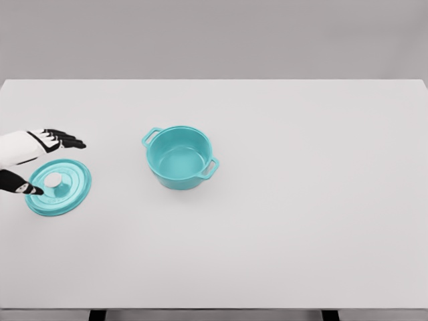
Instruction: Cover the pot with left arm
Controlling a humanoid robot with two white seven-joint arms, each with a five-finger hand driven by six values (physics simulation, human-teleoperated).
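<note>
left robot hand (41, 160) spread beside lid (59, 187), pot (179, 158) uncovered

A wide white table (301, 221) fills the view. Only two things stand on it, both in the left half. A teal pot (179, 158) sits open, left of the table's middle, with one handle pointing to the far left and one to the near right. A teal lid (60, 187) lies flat near the left edge, well apart from the pot, with bare tabletop between them. The left hand (37, 157) reaches in from the left edge over the lid, its fingers (67, 140) spread above the far rim and its thumb (27, 188) at the near rim. The whole right half, the front strip and the back strip are open surface.
</note>
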